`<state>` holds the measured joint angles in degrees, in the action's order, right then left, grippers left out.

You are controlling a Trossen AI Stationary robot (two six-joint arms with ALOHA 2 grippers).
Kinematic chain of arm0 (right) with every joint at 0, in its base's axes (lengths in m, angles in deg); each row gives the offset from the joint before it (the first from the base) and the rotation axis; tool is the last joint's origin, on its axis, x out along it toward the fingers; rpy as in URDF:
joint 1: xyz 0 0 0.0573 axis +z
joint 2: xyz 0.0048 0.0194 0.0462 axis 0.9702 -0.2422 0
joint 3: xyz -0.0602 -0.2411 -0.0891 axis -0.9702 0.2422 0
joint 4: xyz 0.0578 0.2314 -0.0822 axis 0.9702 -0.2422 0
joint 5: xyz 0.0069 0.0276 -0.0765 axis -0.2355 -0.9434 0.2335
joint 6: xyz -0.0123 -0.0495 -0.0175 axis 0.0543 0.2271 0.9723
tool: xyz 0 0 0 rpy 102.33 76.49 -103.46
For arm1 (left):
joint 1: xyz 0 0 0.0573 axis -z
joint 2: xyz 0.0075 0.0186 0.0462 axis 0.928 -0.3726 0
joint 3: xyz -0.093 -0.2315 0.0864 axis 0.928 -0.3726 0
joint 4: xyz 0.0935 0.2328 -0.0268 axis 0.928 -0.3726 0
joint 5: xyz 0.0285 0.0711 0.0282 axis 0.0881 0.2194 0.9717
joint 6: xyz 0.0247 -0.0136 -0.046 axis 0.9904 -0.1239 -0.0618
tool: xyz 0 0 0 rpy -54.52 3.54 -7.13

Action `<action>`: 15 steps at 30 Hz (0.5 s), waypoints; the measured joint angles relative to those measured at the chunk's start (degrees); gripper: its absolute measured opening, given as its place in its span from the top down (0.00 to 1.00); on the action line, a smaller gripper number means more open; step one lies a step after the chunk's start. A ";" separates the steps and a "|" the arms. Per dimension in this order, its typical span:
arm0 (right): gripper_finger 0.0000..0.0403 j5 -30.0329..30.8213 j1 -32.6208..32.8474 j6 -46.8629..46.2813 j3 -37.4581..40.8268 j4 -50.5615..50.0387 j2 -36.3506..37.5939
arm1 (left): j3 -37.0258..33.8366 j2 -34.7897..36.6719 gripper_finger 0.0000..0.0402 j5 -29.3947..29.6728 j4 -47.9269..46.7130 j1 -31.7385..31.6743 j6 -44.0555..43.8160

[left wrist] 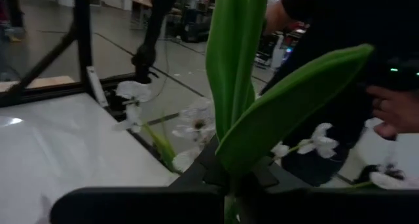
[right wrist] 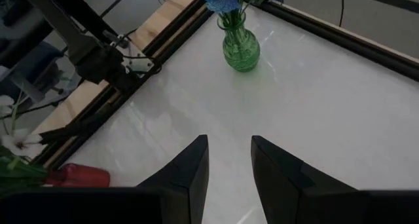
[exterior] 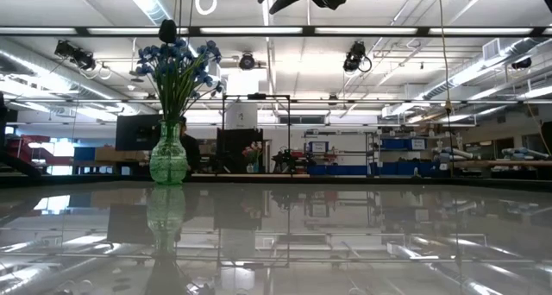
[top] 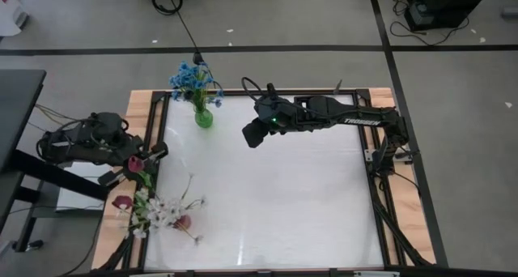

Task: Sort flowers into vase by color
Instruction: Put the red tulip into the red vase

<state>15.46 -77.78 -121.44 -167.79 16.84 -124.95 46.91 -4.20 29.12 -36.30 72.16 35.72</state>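
The blue flowers (top: 193,76) already stand in the green vase (top: 203,116) at about eleven o'clock on the white counter (top: 275,204). The rest is not yet sorted, as far as the high view shows: a loose heap of white flowers (top: 158,213) with pink-red buds (top: 123,202) lies at about eight o'clock on the counter's edge. No second vase is visible in any view.

The left pincer (top: 139,164) sits at nine o'clock, just off the counter's edge, closed on the stem of a dark red tulip (top: 135,163). The right pincer (top: 252,134) hovers over the counter near twelve o'clock, well to the right of the vase, its jaws partly apart and holding nothing.

The left wrist view alone shows the grip close up: broad green leaves (left wrist: 281,116) rise straight out of the closed jaws. It also shows a person's hand (left wrist: 395,108) beyond the counter. The low view shows only the vase and the right arm overhead; the heap is outside it.
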 joint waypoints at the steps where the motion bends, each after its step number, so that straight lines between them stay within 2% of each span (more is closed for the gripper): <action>1: 0.69 -0.33 -0.14 0.17 0.00 -0.01 0.00 | 0.16 -0.33 0.96 -0.36 0.05 0.37 -0.19; 15: 0.69 -2.03 0.10 1.59 0.00 -0.20 0.00 | 0.36 -8.29 0.96 -0.49 0.98 7.90 0.76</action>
<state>13.43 -77.68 -119.84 -167.79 16.64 -124.95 47.27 -12.50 28.63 -35.32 80.06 36.48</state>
